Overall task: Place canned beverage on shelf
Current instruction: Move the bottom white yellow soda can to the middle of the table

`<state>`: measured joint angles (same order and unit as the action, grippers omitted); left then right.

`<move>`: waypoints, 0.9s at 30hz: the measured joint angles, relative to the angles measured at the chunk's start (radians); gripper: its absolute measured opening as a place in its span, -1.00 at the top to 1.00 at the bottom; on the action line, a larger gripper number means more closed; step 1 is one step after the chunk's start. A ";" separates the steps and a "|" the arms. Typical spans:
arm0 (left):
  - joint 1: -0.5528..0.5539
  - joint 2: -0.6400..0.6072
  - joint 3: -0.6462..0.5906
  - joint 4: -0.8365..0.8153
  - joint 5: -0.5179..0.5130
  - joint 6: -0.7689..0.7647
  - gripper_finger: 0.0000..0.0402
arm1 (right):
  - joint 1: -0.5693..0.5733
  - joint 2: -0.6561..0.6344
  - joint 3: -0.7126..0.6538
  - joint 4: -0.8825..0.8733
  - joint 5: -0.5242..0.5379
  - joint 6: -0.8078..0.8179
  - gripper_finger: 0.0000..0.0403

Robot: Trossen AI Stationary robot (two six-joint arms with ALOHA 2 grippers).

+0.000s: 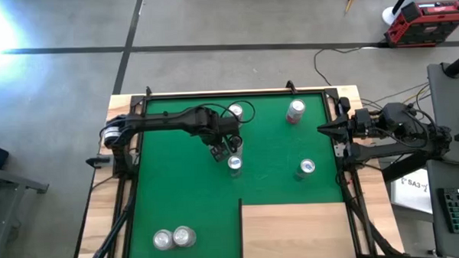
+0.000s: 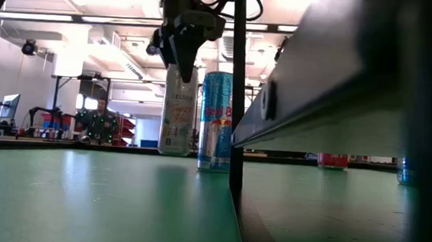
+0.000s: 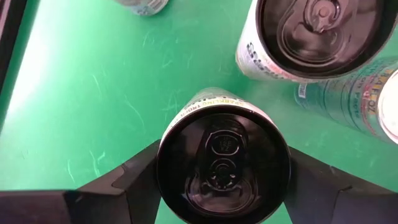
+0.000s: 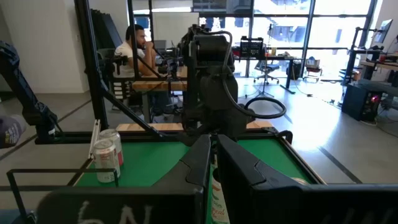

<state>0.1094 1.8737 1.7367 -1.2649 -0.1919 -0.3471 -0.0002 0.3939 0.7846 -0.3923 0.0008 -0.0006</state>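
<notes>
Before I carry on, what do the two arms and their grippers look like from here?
Both arms are dark, jointed, near-black. The left arm has a pale grey cylindrical base joint and black cables by its wrist. The left gripper has flat, angular matte-black fingers. The right arm trails looping cables; the right gripper has matching black wedge fingers.

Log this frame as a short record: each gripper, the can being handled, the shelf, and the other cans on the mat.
left gripper: over the mat's middle, fingers on either side of a can, can top seen from above in the left wrist view
grip: fingers flank the can; firm contact cannot be told
right gripper: shut, empty, parked at the mat's right edge
shelf: pale plywood panel at the near right corner, nothing on it
other cans: pair at near left; one mid-right; one far right
mat: green
</notes>
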 joint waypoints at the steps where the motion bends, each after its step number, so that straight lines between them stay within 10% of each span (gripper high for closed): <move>1: 0.002 0.002 0.000 0.004 0.000 0.012 -0.24 | 0.000 0.000 0.000 0.000 0.000 0.000 0.89; 27: 0.014 0.018 -0.003 0.057 0.125 0.257 -0.24 | 0.000 0.000 0.000 0.000 0.000 0.000 0.89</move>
<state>0.1238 1.8919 1.7340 -1.2076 -0.0670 -0.0902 -0.0003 0.3938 0.7845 -0.3923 0.0006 -0.0006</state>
